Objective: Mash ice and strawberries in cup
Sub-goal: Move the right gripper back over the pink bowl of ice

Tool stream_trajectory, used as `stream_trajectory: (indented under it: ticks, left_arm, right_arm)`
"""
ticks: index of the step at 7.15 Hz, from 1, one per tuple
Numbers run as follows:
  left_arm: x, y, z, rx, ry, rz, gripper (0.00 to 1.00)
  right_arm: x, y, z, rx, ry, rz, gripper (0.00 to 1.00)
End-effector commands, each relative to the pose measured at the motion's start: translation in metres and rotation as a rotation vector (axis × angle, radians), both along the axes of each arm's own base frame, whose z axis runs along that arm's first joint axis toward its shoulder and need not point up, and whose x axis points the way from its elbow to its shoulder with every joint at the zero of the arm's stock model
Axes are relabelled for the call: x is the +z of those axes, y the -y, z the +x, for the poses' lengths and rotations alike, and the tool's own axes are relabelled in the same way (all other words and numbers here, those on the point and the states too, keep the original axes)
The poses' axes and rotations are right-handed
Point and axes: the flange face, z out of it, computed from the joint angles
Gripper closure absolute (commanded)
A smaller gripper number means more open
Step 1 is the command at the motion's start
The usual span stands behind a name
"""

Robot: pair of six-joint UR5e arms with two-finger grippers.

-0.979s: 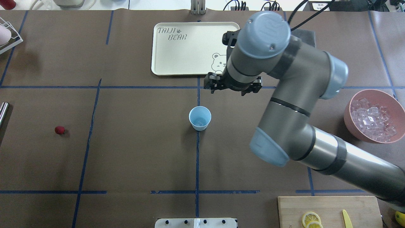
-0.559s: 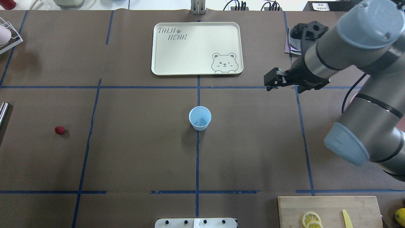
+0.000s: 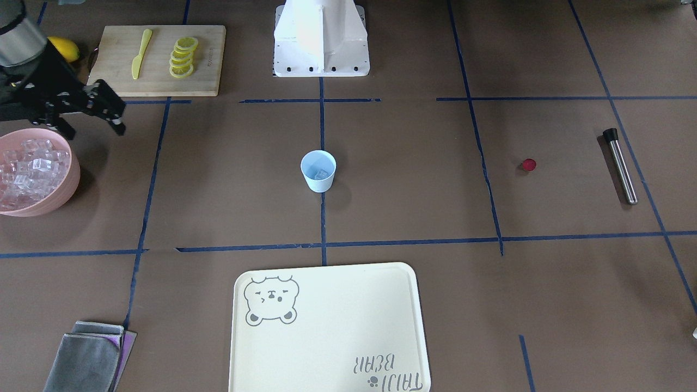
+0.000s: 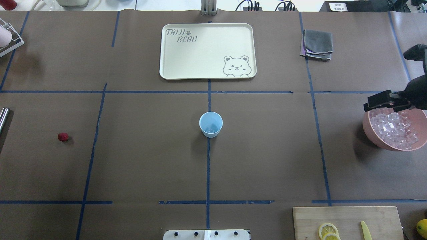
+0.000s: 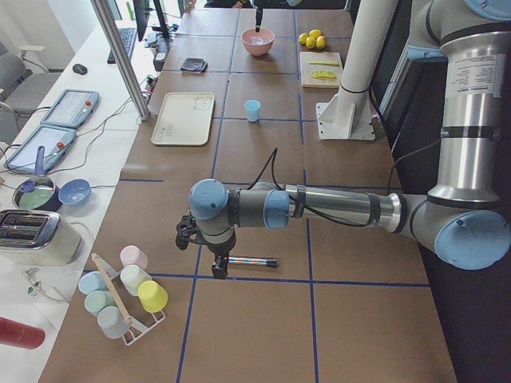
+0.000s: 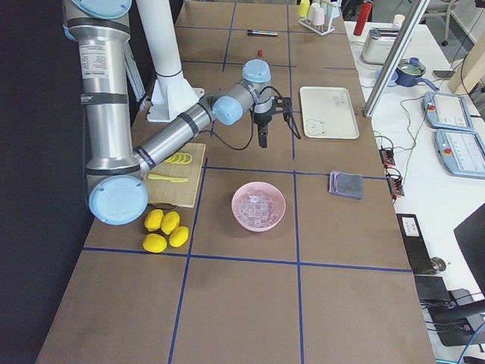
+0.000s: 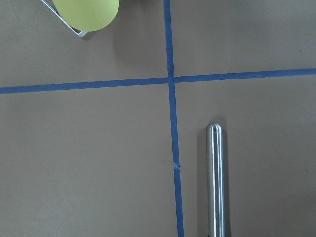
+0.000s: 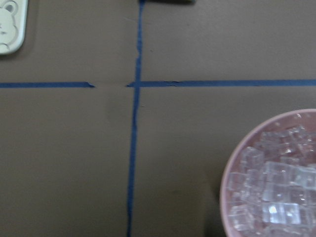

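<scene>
The pale-blue cup [image 4: 210, 124] stands upright at the table's middle and also shows in the front view [image 3: 318, 170]. A clear ice cube [image 3: 321, 174] lies in it. More ice [image 4: 393, 128] fills the pink bowl [image 4: 370, 133] at the right. The dark-red strawberry [image 4: 62, 136] lies alone far left. My right gripper [image 4: 393, 101] hangs open and empty over the bowl's far rim, also in the front view [image 3: 111, 111]. My left gripper [image 5: 217, 267] hovers over a steel muddler [image 7: 215, 177]. That gripper is open.
A cream bear tray [image 4: 206, 50] lies beyond the cup. A folded grey cloth [image 4: 317, 45] sits at the far right. A cutting board [image 4: 347, 216] with lemon slices and a yellow knife is at the near right. A rack of coloured cups [image 5: 124, 295] stands beyond the muddler.
My right arm has swung from beside the tray, just beyond the cup, to the right. It now hangs over the pink bowl's rim. The cup and strawberry have not moved.
</scene>
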Motion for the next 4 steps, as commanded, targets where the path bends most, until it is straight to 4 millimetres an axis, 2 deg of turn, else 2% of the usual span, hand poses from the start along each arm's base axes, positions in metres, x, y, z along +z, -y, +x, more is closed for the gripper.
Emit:
stream_trajectory:
  ticks: [1, 2, 4]
  left_arm:
    - [0.000, -0.001, 0.000, 0.000, 0.000, -0.001, 0.00]
    - [0.001, -0.001, 0.000, 0.000, 0.000, -0.002, 0.00]
    - [0.000, -0.001, 0.000, 0.000, 0.000, -0.001, 0.00]
  right_arm:
    - [0.089, 0.001, 0.012, -0.007, -0.028, -0.018, 0.01]
    - [0.101, 0.008, 0.007, -0.003, -0.041, -0.032, 0.01]
    - [0.125, 0.008, 0.003, -0.011, -0.068, -0.065, 0.02]
